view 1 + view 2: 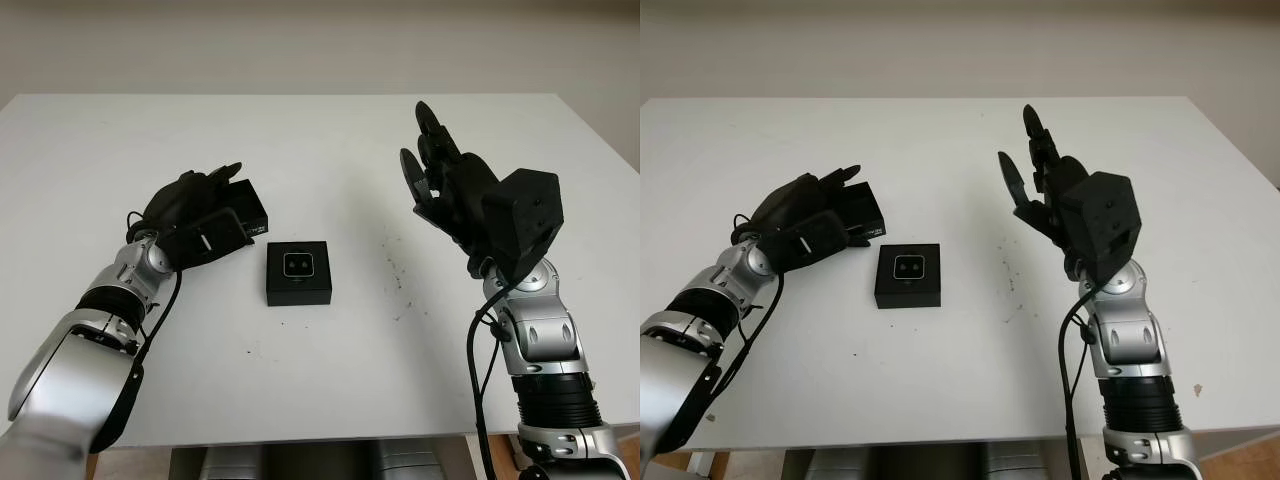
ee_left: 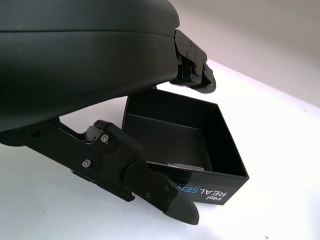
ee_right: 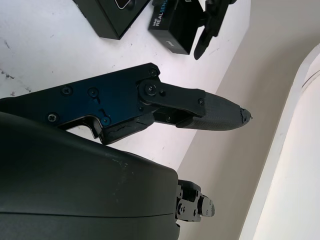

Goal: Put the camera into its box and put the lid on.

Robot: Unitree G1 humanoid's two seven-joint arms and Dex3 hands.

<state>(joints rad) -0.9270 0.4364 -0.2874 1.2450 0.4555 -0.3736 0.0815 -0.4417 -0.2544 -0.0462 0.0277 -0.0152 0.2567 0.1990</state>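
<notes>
Fingers (image 2: 150,187) of the left hand (image 1: 195,215) are closing around the lid (image 1: 245,212), an upturned black tray with printed lettering on its side, at the left-centre of the frame on the white desk (image 1: 320,370). One finger is beside its lettered wall, another is just beyond the far edge. Just right of it, centre frame, the black box (image 1: 299,273) sits flat with the camera (image 1: 299,263) inside, lenses up. Right hand (image 1: 445,180) is open, raised above the desk, right of centre, well apart from the box.

Black box (image 1: 298,273), black lid (image 2: 192,145), white table (image 1: 330,370)
</notes>
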